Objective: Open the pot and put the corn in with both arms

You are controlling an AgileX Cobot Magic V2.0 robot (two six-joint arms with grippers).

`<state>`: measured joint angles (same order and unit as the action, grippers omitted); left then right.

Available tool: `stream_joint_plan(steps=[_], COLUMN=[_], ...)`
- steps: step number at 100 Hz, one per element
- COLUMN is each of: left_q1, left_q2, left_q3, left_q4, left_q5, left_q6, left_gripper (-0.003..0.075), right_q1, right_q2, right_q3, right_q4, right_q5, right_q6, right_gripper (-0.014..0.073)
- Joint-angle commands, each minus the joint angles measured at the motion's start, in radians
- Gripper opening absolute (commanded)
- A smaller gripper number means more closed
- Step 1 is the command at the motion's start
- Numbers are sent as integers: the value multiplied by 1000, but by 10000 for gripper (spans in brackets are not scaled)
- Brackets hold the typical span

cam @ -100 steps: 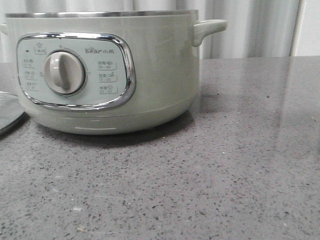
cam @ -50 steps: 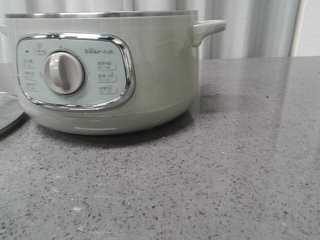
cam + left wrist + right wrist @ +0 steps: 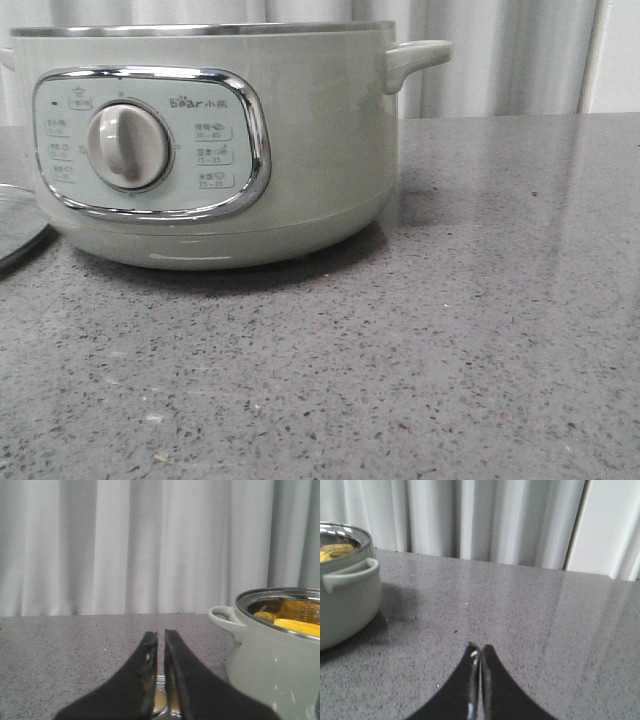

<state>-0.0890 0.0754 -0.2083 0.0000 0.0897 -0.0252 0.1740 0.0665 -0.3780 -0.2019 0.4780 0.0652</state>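
The pale green pot (image 3: 300, 150) stands open on the grey counter, with its dial panel (image 3: 150, 140) facing me. The yellow corn (image 3: 299, 626) lies inside it and also shows in the right wrist view (image 3: 331, 553). The glass lid (image 3: 15, 225) lies flat on the counter left of the pot. My left gripper (image 3: 161, 635) is beside the pot's handle (image 3: 222, 616), its jaws almost closed with the lid's chrome and beige knob (image 3: 160, 702) between them. My right gripper (image 3: 479, 649) is shut and empty over bare counter right of the pot (image 3: 345, 600).
A grey speckled counter (image 3: 480, 330) stretches to the right of and in front of the pot. Pale curtains (image 3: 125, 545) hang behind the counter's far edge.
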Motion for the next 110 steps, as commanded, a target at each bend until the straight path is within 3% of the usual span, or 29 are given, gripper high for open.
stream_joint_plan(steps=[1, 21, 32, 85, 110], left_q1=[-5, -5, -5, -5, 18], left_q2=[12, 12, 12, 12, -1], left_q3=[-25, -25, -25, -25, 111], left_q4=[-12, -19, -19, -19, -19], left_q5=[-69, -70, -70, -70, -165], left_q6=[-3, -3, -3, -3, -3], left_gripper=[-20, -20, -20, -20, -20], right_q1=[-7, -7, -7, -7, -7], right_q2=[-5, -7, -7, -7, -7], right_q3=[-4, 0, 0, 0, 0], right_q4=[-18, -18, 86, 85, 85], right_q5=[-65, -60, -61, -61, -61], right_q6=[20, 20, 34, 34, 34], right_gripper=[-74, -74, -74, -74, -74])
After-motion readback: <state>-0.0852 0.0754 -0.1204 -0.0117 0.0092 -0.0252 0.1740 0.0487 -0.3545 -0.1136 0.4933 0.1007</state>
